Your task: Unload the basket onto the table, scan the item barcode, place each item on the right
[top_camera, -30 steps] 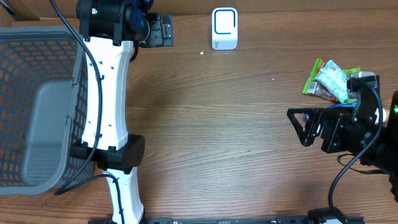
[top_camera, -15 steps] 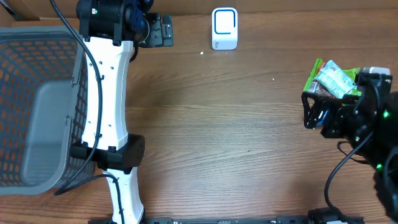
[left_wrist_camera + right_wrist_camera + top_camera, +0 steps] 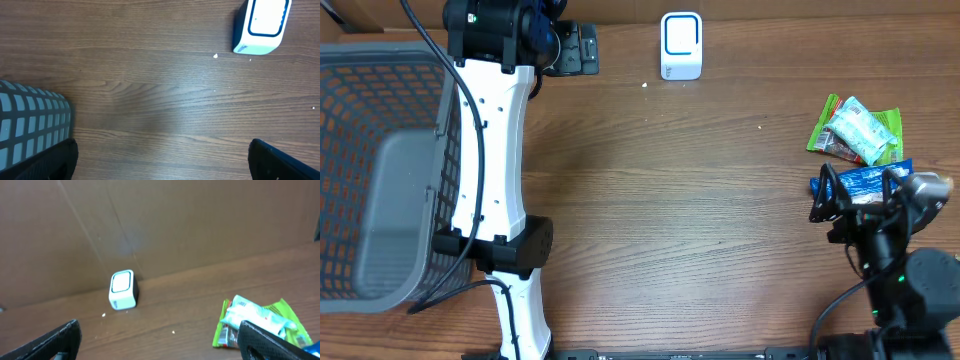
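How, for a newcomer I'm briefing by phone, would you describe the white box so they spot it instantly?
Follow the far edge of the wooden table, along the cardboard wall, to midway between the grey mesh basket and the snack packets. There stands the white box: a rigid block whose face bears a blue-outlined rectangle, unlike the crinkly green and blue packets.

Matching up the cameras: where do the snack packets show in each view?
Overhead: snack packets at the right side, just above mid-height.
Left wrist: not in view.
Right wrist: snack packets in the lower right corner.
Shared landmark: the white scanner, in all three views.
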